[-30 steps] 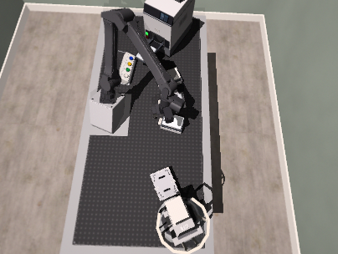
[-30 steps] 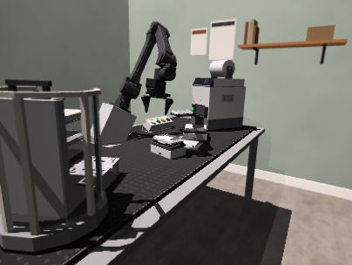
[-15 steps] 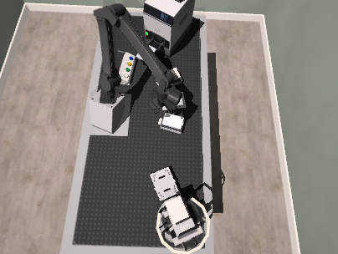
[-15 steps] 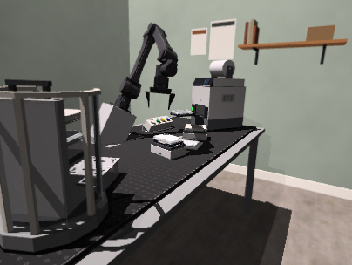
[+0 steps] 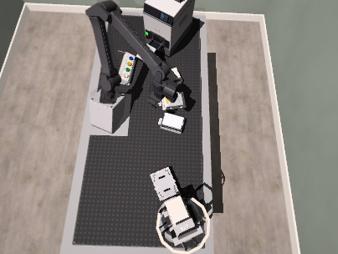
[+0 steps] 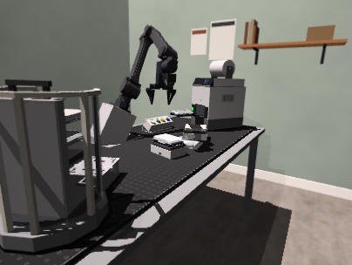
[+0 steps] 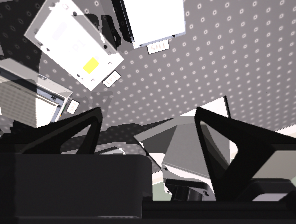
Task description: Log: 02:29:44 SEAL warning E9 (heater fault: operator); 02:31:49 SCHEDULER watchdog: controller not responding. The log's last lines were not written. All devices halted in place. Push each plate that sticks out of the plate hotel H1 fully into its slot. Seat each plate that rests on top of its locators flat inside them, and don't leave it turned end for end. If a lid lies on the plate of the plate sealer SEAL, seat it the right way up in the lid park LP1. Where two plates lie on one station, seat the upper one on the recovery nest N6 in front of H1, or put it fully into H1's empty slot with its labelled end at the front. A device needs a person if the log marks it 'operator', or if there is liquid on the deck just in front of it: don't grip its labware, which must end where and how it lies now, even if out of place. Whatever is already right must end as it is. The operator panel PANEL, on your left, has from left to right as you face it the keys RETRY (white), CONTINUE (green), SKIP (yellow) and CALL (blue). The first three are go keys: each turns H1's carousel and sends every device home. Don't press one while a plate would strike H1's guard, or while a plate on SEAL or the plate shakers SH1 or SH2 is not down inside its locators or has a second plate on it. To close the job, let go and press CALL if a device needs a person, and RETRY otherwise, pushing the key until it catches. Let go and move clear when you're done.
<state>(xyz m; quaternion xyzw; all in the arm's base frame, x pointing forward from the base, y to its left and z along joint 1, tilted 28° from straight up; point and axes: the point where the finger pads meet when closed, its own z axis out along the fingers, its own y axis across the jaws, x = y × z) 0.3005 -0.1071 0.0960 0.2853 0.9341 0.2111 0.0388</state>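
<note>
From above, the dark perforated counter (image 5: 117,175) carries several plate stations (image 5: 172,122); the gripper (image 5: 167,89) hangs over one of them. From the side, it hangs wide open and holds nothing, high above them. The wrist view shows a yellow-marked plate (image 7: 75,42) below.

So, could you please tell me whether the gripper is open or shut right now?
Open. The gripper hangs above the deck with its fingers spread wide and nothing between them.
</note>
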